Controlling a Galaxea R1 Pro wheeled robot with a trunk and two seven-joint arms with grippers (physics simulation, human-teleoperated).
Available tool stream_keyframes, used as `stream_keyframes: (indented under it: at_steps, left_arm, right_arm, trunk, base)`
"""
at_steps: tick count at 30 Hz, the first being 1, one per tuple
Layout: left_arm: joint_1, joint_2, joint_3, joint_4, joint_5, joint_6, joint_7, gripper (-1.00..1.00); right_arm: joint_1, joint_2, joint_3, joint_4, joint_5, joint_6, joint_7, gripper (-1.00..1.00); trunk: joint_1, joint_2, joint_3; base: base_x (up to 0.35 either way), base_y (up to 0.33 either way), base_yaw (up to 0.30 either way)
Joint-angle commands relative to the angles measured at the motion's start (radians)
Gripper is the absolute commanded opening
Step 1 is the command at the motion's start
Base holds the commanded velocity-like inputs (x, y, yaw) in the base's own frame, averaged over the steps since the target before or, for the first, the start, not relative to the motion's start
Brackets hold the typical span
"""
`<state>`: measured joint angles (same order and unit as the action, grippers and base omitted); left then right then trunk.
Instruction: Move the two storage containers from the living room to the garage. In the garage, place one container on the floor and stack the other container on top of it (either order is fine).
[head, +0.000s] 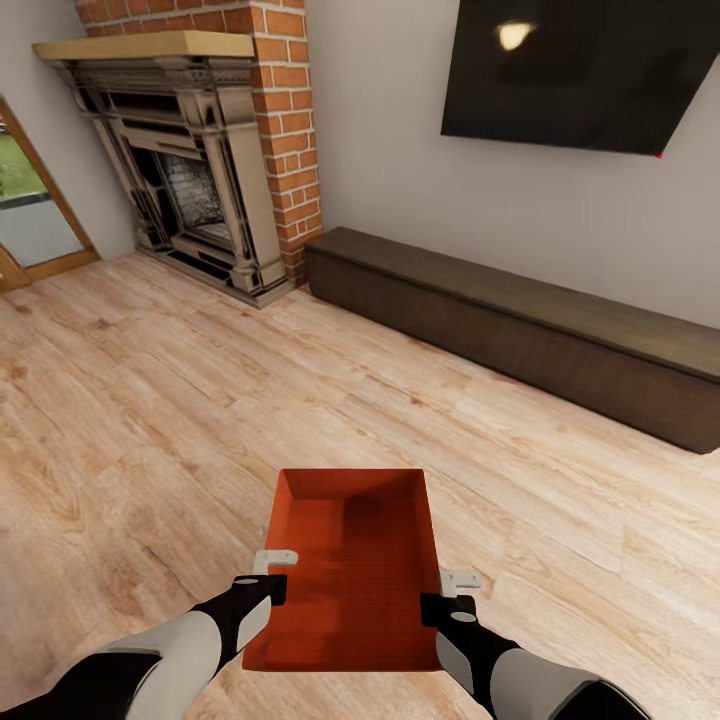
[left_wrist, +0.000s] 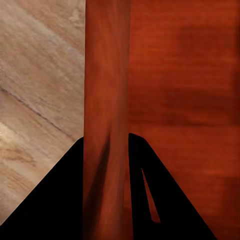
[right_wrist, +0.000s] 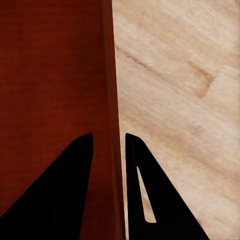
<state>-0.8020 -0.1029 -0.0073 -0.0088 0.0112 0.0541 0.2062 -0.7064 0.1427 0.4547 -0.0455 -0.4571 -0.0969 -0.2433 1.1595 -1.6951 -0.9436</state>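
I hold one red-orange open-top storage container (head: 350, 560) level in front of me, above the living room's light wood plank floor (head: 150, 420). My left gripper (head: 270, 577) is shut on its left wall and my right gripper (head: 452, 592) is shut on its right wall. In the left wrist view the black fingers of the left gripper (left_wrist: 106, 137) straddle the container's wall (left_wrist: 107, 75). The right wrist view has the right gripper (right_wrist: 109, 134) clamped the same way on the other wall (right_wrist: 111, 75). The container is empty. The garage is out of view.
A red brick fireplace (head: 200, 170) with a wooden mantel stands at the far left. A long low dark cabinet (head: 520, 330) runs along the white wall under a black TV (head: 590, 70). A glass door (head: 30, 215) is at the left edge. Wood floor lies between me and them.
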Motion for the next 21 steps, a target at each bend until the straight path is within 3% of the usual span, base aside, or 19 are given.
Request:
stream_keyframes:
  at_steps: [1,21]
  left_arm:
    - [-0.001,0.0,-0.008,0.004,0.01,0.006,0.039,-1.0]
    - [0.0,0.0,-0.008,0.004,0.01,0.007,0.039,-1.0]
  right_arm:
    - [-0.001,-0.008,0.041,-0.001,0.0,-0.027,-0.007,-1.0]
    - [-0.001,-0.008,0.041,-0.001,0.0,-0.028,-0.007,-1.0]
  trunk:
    - [-0.004,0.007,0.003]
    - [-0.081,0.147,0.065]
  base:
    - [0.0,0.0,0.0]
    - [0.0,0.0,0.0]
